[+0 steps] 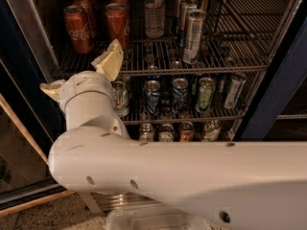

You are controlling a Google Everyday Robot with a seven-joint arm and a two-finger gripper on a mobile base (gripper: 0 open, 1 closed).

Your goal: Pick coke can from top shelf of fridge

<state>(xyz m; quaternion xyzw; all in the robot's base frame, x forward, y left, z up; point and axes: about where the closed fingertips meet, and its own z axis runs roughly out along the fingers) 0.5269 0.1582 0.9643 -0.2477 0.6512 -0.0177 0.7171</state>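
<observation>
Gripper (80, 70) in front of top shelf (206, 70) front rail, claw spread wide, nothing in it. Coke can (79, 28) stands up front left on shelf, just above. Claw wide probably so can fits between.

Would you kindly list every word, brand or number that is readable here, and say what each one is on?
"Coca-Cola": white script on the front-left coke can on the top shelf.
Second coke can: only part of the white script shows, so it is not readable.
Tall silver can and lower cans: print too blurred to read.
Gripper, in front of the shelf's left end, below the coke cans: no text.
</observation>
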